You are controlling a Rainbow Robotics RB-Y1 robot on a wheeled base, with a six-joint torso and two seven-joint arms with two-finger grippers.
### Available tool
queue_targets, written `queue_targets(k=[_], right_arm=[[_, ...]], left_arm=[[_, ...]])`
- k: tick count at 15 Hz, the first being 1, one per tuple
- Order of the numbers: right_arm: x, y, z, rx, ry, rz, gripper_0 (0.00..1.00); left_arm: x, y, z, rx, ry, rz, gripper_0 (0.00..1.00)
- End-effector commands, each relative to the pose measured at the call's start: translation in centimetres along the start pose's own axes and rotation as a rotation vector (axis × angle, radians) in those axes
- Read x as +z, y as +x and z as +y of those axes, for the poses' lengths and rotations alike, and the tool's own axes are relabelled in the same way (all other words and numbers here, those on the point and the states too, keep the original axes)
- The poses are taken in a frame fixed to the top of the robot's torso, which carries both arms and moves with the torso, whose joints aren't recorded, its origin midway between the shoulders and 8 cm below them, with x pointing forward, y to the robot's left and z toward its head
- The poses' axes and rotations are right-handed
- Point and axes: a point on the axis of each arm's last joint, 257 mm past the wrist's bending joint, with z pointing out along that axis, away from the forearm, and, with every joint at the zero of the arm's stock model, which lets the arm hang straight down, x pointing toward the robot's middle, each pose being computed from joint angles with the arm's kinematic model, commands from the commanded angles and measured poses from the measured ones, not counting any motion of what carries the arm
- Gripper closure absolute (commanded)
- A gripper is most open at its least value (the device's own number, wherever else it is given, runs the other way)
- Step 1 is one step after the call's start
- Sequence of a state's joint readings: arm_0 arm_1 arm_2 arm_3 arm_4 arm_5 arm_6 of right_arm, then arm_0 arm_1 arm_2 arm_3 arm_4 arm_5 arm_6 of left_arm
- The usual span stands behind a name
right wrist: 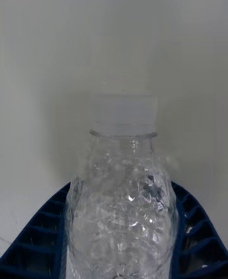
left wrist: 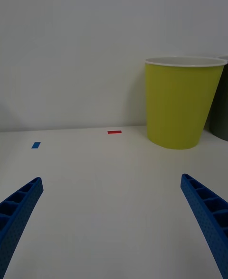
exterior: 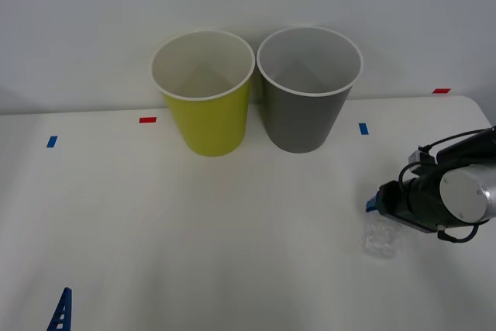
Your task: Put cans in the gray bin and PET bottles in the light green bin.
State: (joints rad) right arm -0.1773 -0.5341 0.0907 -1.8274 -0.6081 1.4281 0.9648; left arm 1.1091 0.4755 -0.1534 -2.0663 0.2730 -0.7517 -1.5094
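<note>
Our right hand (exterior: 377, 205), at the frame's lower right, pinches the bottle (exterior: 380, 238) low over the bench (exterior: 232, 230). The left hand (left wrist: 111, 222) waits spread at lower left. We judge the crinkly plastic could buckle and slip before reaching the green bin (exterior: 205, 106) beside the gray bin (exterior: 306, 102).

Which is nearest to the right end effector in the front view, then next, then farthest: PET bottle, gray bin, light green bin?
1. PET bottle: between the right end effector's fingers, at the table's right side.
2. Gray bin: back of the table, right of the pair.
3. Light green bin: beside it, further left.
</note>
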Motion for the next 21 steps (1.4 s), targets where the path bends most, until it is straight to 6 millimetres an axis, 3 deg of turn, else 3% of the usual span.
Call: queue_targets(k=[1, 6, 12, 18, 21], right_arm=[[0.0, -0.2, -0.1, -0.003, 0.002, -0.010, 1.00], [-0.9, 0.5, 0.5, -0.055, -0.026, -0.050, 1.00], [-5.4, -0.8, 2.3, -0.330, -0.105, -0.232, 1.00], [-9.1, -0.5, 2.5, -0.665, -0.064, -0.375, 1.00], [-10.8, -0.6, 3.4, -0.681, -0.110, -0.428, 1.00]], left_arm=[[0.0, 0.0, 0.0, 0.000, 0.000, 0.000, 0.00], [0.0, 0.0, 0.0, 0.000, 0.000, 0.000, 0.00], [0.0, 0.0, 0.0, 0.000, 0.000, 0.000, 0.00], [0.0, 0.0, 0.0, 0.000, 0.000, 0.000, 0.00], [0.0, 0.0, 0.0, 0.000, 0.000, 0.000, 0.00]])
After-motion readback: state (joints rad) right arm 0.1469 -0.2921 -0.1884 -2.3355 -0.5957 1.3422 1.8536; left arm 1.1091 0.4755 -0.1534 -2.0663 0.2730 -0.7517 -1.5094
